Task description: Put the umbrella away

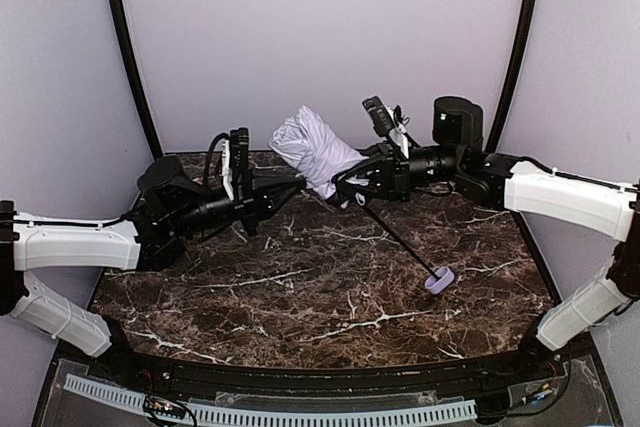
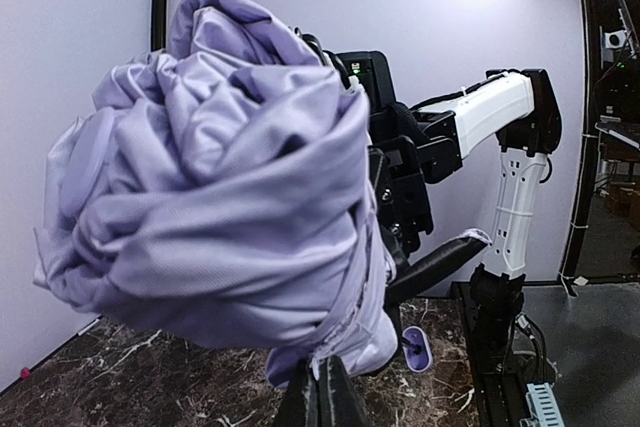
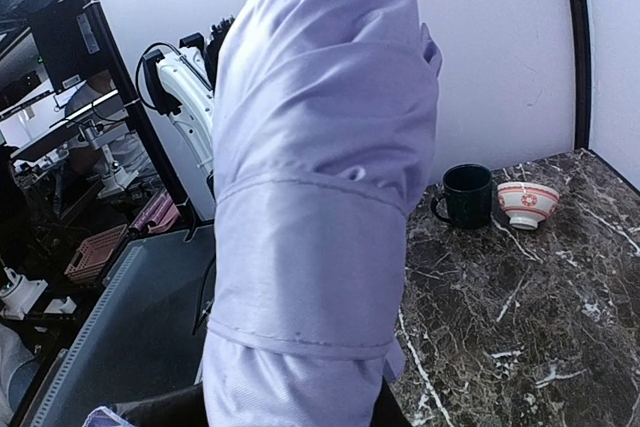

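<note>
While tilted, umbrella (image 1: 316,147) runs canopy far-left to handle near-right. Right gripper (image 1: 345,185) clamps the canopy. Left gripper (image 1: 299,184) is fully closed beside the fabric, hold unclear.

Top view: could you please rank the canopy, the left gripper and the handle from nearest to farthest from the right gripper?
1. Canopy: bunched right at the right gripper, which holds it.
2. Left gripper: just beyond, at the canopy's left edge.
3. Handle: in the air above the table, toward the near right.
</note>
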Available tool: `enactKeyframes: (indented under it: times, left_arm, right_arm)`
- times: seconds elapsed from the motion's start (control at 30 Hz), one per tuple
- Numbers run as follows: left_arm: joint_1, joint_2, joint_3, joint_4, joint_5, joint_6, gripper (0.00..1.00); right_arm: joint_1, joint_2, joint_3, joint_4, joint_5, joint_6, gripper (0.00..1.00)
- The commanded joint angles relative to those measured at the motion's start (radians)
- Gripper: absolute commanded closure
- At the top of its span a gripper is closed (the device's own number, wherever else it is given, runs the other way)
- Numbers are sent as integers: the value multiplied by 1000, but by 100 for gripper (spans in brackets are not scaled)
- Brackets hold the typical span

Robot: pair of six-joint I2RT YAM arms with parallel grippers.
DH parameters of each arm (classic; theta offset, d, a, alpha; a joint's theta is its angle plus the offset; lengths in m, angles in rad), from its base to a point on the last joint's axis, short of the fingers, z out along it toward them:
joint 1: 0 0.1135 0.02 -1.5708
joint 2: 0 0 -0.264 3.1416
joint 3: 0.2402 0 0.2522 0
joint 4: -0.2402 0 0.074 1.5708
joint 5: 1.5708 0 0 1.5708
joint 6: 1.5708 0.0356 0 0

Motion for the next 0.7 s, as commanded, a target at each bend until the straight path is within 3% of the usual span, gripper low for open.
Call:
enactKeyframes:
  times: [0.0, 0.17, 0.4, 0.57, 0.67]
  left_arm:
    - [48, 45, 44, 38, -164, -16, 100]
    - [49, 118, 60, 130, -233, -27, 100]
    - [48, 152, 77, 220, -206, -65, 99]
    - [48, 162, 90, 205, -195, -83, 69]
    - [48, 166, 85, 185, -228, -79, 61]
  right_arm:
    - [24, -35, 28, 43, -137, -13, 100]
    - [36, -29, 30, 45, -137, -12, 100]
    - [39, -29, 28, 47, -131, -7, 100]
    - [39, -32, 28, 58, -126, 1, 100]
    - [39, -39, 28, 64, -125, 4, 100]
